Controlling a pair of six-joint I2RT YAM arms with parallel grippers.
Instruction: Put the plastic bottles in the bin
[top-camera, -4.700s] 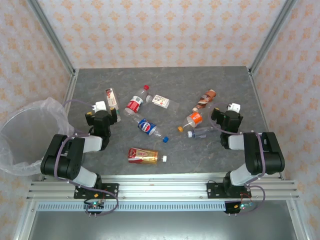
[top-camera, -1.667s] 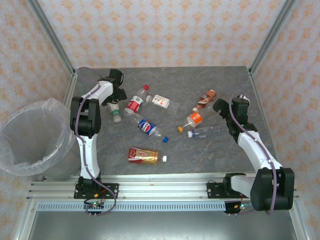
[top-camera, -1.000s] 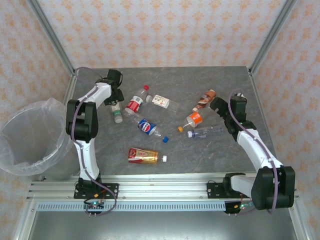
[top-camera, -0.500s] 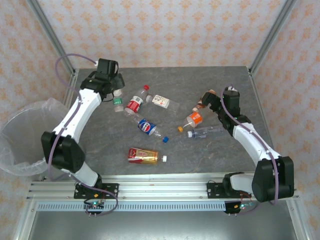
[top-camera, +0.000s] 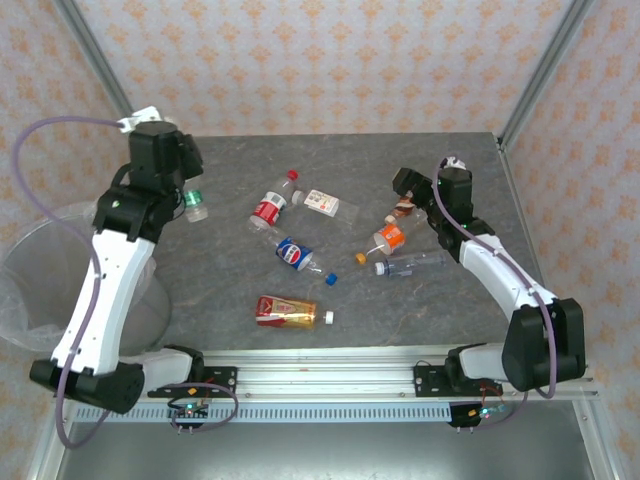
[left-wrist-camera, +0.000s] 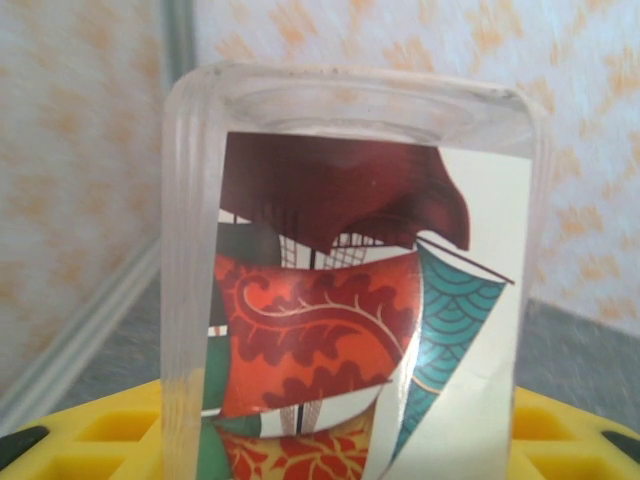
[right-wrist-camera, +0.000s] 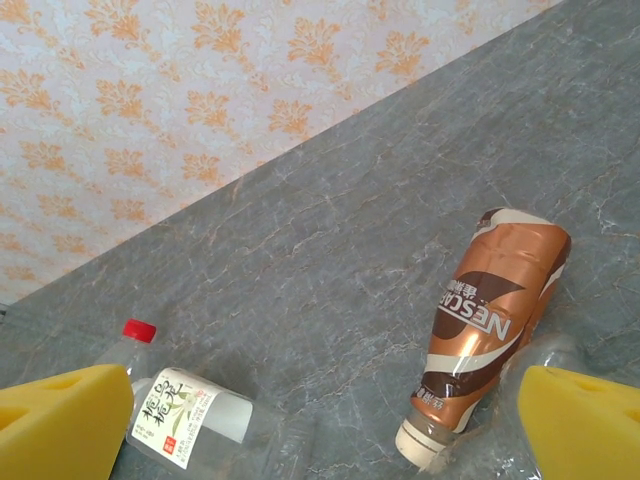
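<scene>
Lift complete: left gripper (top-camera: 183, 190), clamped on green-capped bottle (top-camera: 195, 205), has carried it off the table (top-camera: 350, 160) toward bin (top-camera: 45, 290) at 8 o'clock. Right gripper (right-wrist-camera: 320, 420), wide apart and empty, nears brown bottle (right-wrist-camera: 490, 300). I release next.

Walled at 9, 12 and 3 o'clock with pale wallpaper (top-camera: 330, 60) printed in orange motifs. Framed by grey metal posts (top-camera: 103, 70) slanting at 11 and 1 o'clock. Floored with a dark grey, veined worktop (top-camera: 350, 160), edged at 6 o'clock by a slotted aluminium rail (top-camera: 320, 375).
</scene>
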